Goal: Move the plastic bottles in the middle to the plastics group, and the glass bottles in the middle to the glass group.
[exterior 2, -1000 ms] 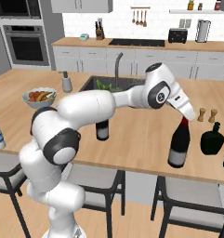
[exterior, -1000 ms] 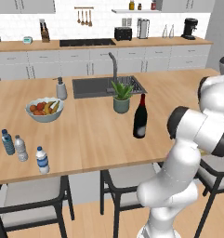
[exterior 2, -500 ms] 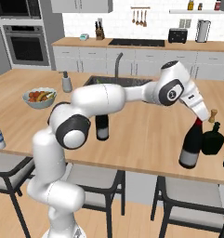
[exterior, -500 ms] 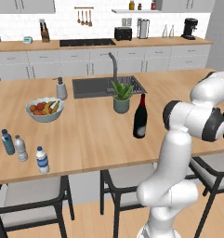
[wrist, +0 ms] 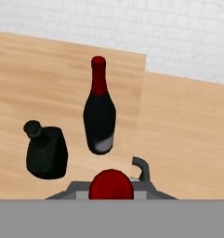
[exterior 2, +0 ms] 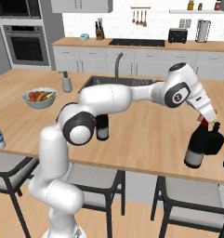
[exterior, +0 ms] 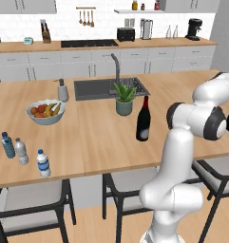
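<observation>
My gripper [exterior 2: 204, 120] is shut on the red foil top of a dark wine bottle [exterior 2: 195, 148] at the counter's far right end. The bottle is upright beside a squat dark flask [exterior 2: 215, 138]; whether its base touches the wood I cannot tell. Looking down from the hand, the held bottle's red top [wrist: 111, 184] sits between my fingertips [wrist: 141, 167], with another wine bottle [wrist: 99, 118] and the flask [wrist: 46, 151] standing beyond. A second dark wine bottle [exterior: 143, 121] stands mid-counter. At the left end, the small blue-capped water bottle [exterior: 42, 163] stands by the blue-tinted bottle [exterior: 8, 144] and the greyish bottle [exterior: 22, 151].
A fruit bowl [exterior: 45, 110], a soap dispenser [exterior: 62, 90], the sink [exterior: 94, 88] and a potted plant [exterior: 124, 98] sit along the counter's far side. Stools [exterior 2: 192, 197] stand under the near edge. The wooden counter [wrist: 187, 121] stretches far back behind the glass bottles.
The arm swung right with the wine bottle in its grip, bringing it lower and up beside the squat flask. The other bottles stayed where they were.
</observation>
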